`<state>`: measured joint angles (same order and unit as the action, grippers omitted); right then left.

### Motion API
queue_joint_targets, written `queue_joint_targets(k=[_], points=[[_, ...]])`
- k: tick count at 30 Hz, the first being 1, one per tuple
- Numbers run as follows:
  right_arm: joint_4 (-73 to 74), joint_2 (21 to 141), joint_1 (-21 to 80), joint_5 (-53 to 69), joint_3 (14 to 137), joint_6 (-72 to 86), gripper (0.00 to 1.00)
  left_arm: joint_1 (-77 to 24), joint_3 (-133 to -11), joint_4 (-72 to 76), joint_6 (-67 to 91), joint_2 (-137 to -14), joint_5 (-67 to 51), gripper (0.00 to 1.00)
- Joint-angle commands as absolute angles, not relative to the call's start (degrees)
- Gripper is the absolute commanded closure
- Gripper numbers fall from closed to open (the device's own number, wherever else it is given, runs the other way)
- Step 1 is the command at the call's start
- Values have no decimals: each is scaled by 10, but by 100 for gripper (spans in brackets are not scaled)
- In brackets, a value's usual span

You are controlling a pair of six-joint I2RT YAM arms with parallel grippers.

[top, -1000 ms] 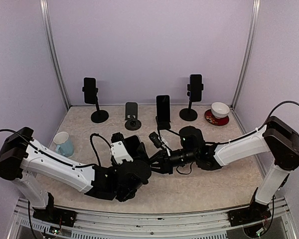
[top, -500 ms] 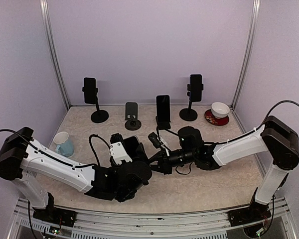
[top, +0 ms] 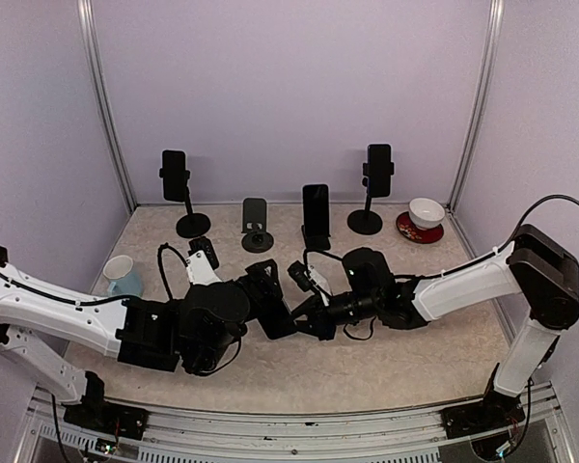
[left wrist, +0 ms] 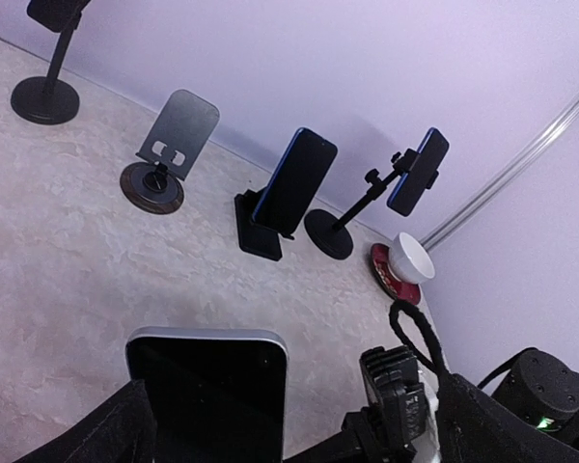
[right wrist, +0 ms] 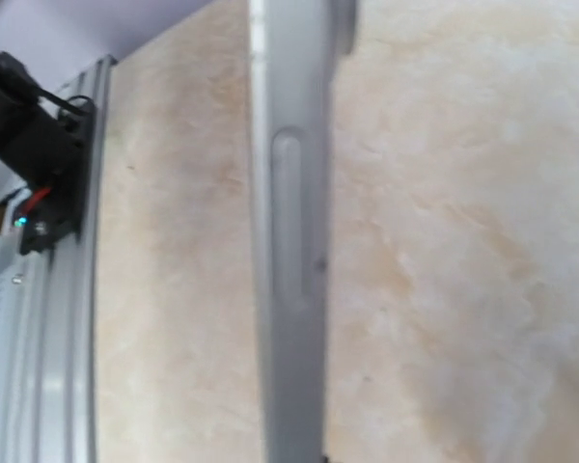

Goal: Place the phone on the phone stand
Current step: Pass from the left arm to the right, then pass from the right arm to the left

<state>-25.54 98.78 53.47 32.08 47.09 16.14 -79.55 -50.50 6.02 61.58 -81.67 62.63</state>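
Observation:
The phone [left wrist: 207, 395], black-screened with a silver rim, stands on edge just above the table between my two grippers. My left gripper [left wrist: 304, 432] is open around it, with a wide gap on the phone's right side. My right gripper [top: 304, 312] reaches in from the right and is shut on the phone. The phone's silver side edge [right wrist: 289, 289] fills the right wrist view. The empty phone stand [top: 255, 222], a grey plate on a round brown base [left wrist: 152, 186], sits at the back centre-left.
Three other stands hold phones: a tall one back left [top: 177, 178], a low one in the middle [top: 316, 214], a tall one back right [top: 378, 169]. A pale blue cup [top: 124, 278] stands left. A white bowl on a red saucer [top: 426, 214] is at the back right.
My left gripper has opened off the phone and the left arm has risen a little. My right gripper has closed on the phone and stays in place.

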Motion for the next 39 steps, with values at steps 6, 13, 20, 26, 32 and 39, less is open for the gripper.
queue_joint_targets(k=[6, 13, 20, 26, 32, 39], points=[[-257, 953, 541, 254, 474, 125, 100, -743, -494, -81, 677, -751, 470, 1], [-256, 934, 557, 205, 465, 90, 100, -690, -465, -43, 638, -733, 367, 1], [-236, 936, 564, 204, 473, 72, 100, -663, -459, -20, 591, -737, 324, 1], [-231, 945, 564, 218, 480, 70, 100, -653, -459, -5, 569, -749, 298, 1], [-228, 948, 570, 208, 482, 58, 100, -644, -460, 0, 566, -760, 283, 1], [-217, 952, 582, 186, 488, 43, 100, -636, -459, 2, 564, -769, 275, 1]])
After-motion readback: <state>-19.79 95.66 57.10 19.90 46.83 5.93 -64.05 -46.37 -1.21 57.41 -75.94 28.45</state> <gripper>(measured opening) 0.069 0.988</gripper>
